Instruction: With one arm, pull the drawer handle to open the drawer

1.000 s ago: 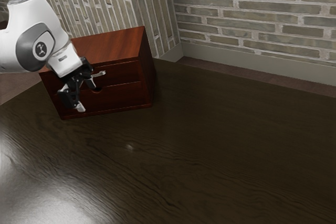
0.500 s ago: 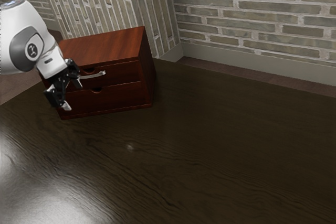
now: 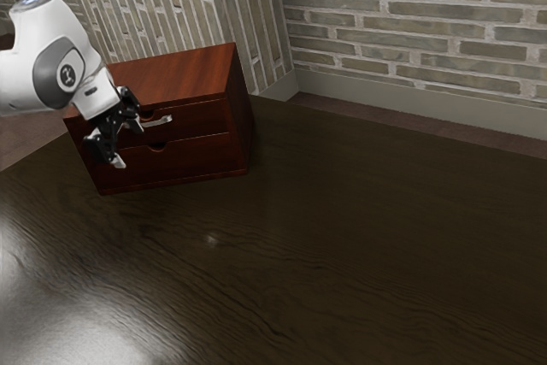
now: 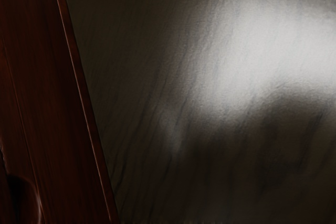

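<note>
**Onlooker A:** Where is the drawer in this shot?

**Onlooker B:** Upper left of the frame. A small red-brown cabinet sits on the dark counter, backed against the brick wall. The top drawer looks shut, its front flush with the case. Its slim silver drawer handle juts out into the room.

**A:** And the robot?

**B:** The white arm leans in from the frame's left edge. Its black end effector hangs just left of the handle, low across the cabinet's front. I cannot tell from here whether it is spread apart or closed together, nor whether it touches the bar.

**A:** How will that drawer behave?

**B:** Stiff wood and metal, nothing fragile, I'd judge. The bar looks thin and slick, so the hold belongs at its middle, clamped from above and below, with the pull straight out. The cabinet may slide on that polished counter if the pull goes crooked.

**A:** And the hand's camera?

**B:** It looks past the cabinet onto the glare-lit counter.
</note>
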`<control>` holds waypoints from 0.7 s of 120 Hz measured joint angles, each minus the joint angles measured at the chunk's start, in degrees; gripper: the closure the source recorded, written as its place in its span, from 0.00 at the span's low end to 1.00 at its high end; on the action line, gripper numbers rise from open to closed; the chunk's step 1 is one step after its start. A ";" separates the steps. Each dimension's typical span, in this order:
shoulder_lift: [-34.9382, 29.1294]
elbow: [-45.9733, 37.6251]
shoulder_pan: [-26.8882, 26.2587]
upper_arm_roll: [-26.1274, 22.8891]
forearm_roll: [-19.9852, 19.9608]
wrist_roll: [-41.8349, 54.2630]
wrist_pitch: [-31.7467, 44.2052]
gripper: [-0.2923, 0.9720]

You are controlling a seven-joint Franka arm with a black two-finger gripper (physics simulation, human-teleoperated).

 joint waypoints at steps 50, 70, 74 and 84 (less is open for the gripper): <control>2.98 4.82 -0.43 -0.09 0.46 -7.49 2.10 0.23; 3.77 5.96 -0.51 0.12 0.89 -10.50 2.36 0.23; 3.80 5.99 -0.52 0.14 1.14 -11.10 2.39 0.23; 4.26 6.24 -0.52 0.16 1.53 -12.56 2.45 0.23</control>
